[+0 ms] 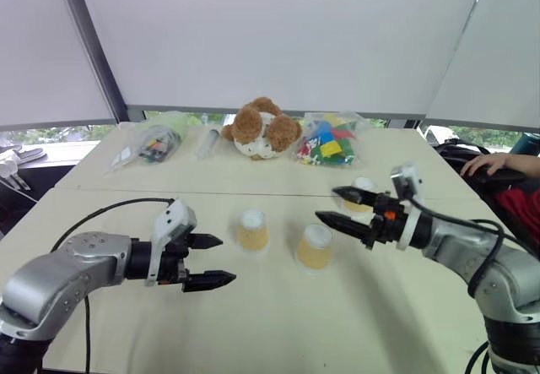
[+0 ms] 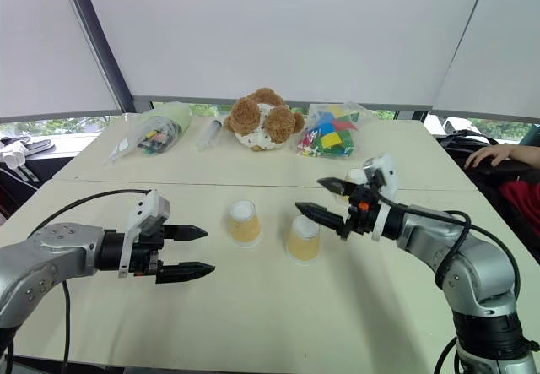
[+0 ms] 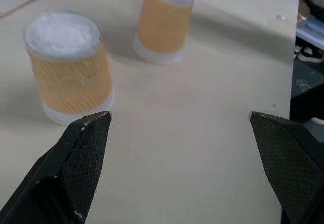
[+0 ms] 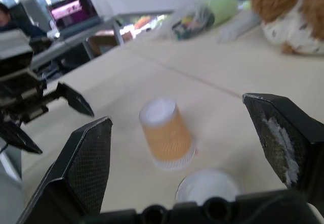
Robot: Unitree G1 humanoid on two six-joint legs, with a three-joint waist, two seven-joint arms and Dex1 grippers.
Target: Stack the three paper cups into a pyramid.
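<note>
On the beige table [image 1: 253,323], two inverted yellow-orange paper cups [image 1: 252,230] [image 1: 315,247] stand just apart as a pyramid base, left gripper [image 1: 211,262] and right gripper [image 1: 339,206] both released, the third cup [image 1: 363,190] waiting behind.

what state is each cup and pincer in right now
left cup: upside down on the table, free
middle cup: upside down on the table, free, apart from the left cup
third cup: behind the right pincer, mostly hidden, unstacked
left pincer: open, empty
right pincer: open, empty
</note>
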